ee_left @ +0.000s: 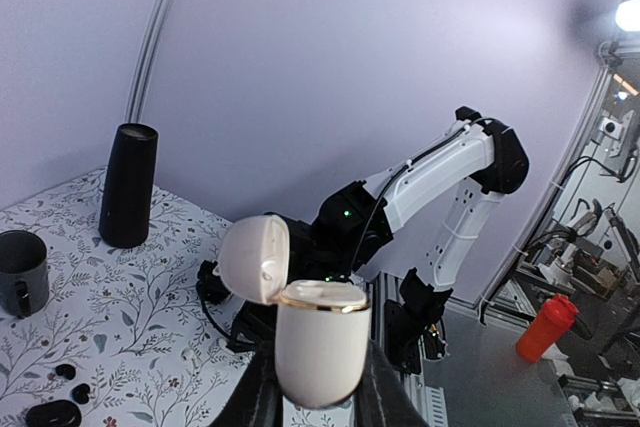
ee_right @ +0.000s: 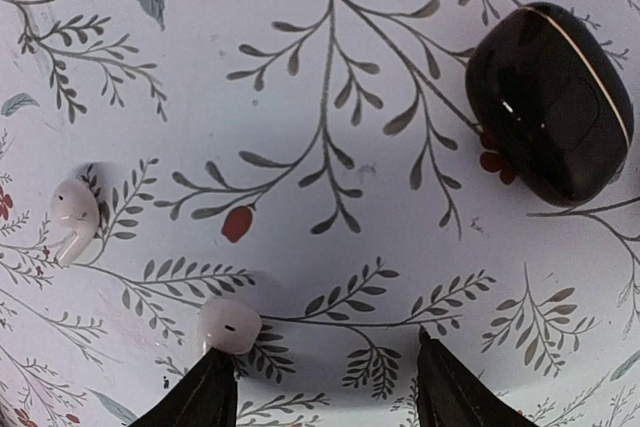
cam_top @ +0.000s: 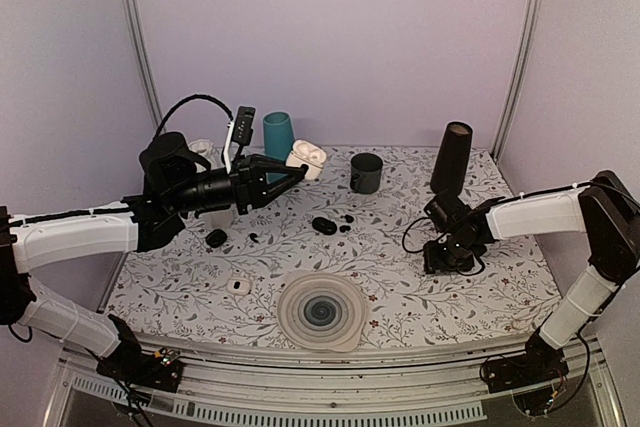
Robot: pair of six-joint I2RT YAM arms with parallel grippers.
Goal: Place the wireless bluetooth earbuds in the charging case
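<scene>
From the overhead camera I read this as the pick-up step. My left gripper (cam_top: 285,175) is raised over the back-left of the table (cam_top: 500,297), closed on the white charging case (cam_top: 306,157) with its lid flipped open. My right gripper (cam_top: 445,253) sits low on the right, well apart from it. Mid-table lie a black oval case (cam_top: 324,225) and two tiny black buds (cam_top: 345,228) just beside it, with neither arm near them. They may be the pair meant, though both arms point elsewhere. On the left wrist camera the white case stands upright, pinched at its lower half between the two fingers, mouth up and lid hinged over to the left. Its wells are hidden from this angle. On the right wrist camera the claw stands a fair way open and holds nothing. One white earbud (ee_right: 230,325) lies at the tip of the finger on the left of that view, touching it or nearly so. A second white earbud (ee_right: 74,217) lies farther off to that side, and a second black case (ee_right: 550,102) rests up to the right. My judgement is that nothing is seated yet. The next move calls for sliding the claw sideways until the near bud sits between the fingers. I would then close gently on that small, slick shape and carry it across to the open case.
</scene>
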